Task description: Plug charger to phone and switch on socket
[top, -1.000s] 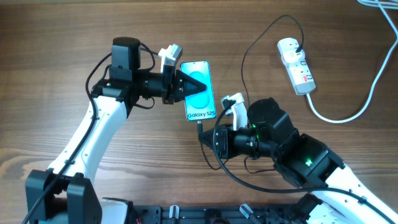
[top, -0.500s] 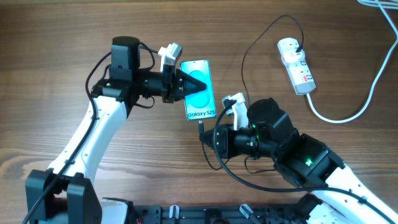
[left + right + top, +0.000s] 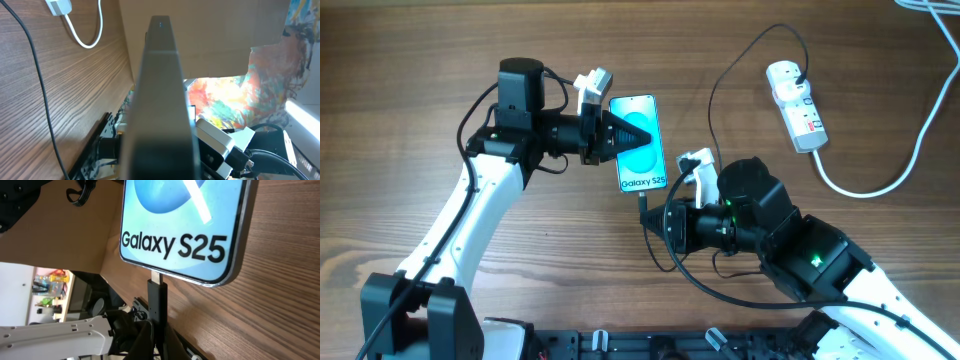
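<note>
The phone with its teal and white "Galaxy S25" screen is held above the table. My left gripper is shut on its side; in the left wrist view the phone's dark edge fills the middle. My right gripper is shut on the charger plug, whose metal tip meets the port in the phone's bottom edge. The black cable runs up to the white socket at the back right.
The socket's thick white cord loops to the right edge. The black cable also loops under my right arm. A black rail lies along the table's front edge.
</note>
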{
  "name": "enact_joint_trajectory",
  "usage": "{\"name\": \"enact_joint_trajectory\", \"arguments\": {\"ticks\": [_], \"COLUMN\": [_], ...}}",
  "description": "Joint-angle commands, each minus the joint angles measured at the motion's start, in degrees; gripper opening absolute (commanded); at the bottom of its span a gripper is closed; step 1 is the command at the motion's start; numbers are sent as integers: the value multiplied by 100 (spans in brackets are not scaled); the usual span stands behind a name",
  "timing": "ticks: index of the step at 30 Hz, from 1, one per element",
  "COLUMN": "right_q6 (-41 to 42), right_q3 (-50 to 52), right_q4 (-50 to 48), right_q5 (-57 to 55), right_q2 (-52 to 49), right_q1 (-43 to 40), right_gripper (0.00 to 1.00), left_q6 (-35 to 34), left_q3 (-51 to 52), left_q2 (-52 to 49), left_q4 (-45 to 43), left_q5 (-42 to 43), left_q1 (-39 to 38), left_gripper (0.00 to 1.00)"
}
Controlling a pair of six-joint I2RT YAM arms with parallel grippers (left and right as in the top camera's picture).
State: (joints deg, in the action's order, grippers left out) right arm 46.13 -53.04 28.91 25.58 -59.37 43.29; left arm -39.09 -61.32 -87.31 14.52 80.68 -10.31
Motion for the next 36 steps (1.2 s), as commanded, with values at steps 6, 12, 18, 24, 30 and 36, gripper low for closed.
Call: {"name": "enact_joint_trajectory", "arguments": {"ticks": [6,12,18,24,30,36], "right_q6": [98,96,151,229,197,188], "right_q3": [-85,-85,-85,-85,-85,-85], "right_q4": [-59,-63,-90,-273,-232,-258], "right_q5": [-181,-162,-122,-31,-33,-251], "right_q2": [2,2,0,0,-4,-7], "right_q1": [-166,-203,-234,-234,-234,-262], "right_gripper": [4,4,4,4,4,4], "left_q6": [140,142,289,289,289,363], "left_q3": [-50,-50,-50,-50,-50,-50], "left_q2": [129,129,129,129,129,129], "left_q4": [-22,-22,-17,-17,-17,-17], "left_q5": [221,221,221,223,225,474], "left_q1": [33,31,31,31,31,31], "left_gripper": [4,4,4,4,4,4]}}
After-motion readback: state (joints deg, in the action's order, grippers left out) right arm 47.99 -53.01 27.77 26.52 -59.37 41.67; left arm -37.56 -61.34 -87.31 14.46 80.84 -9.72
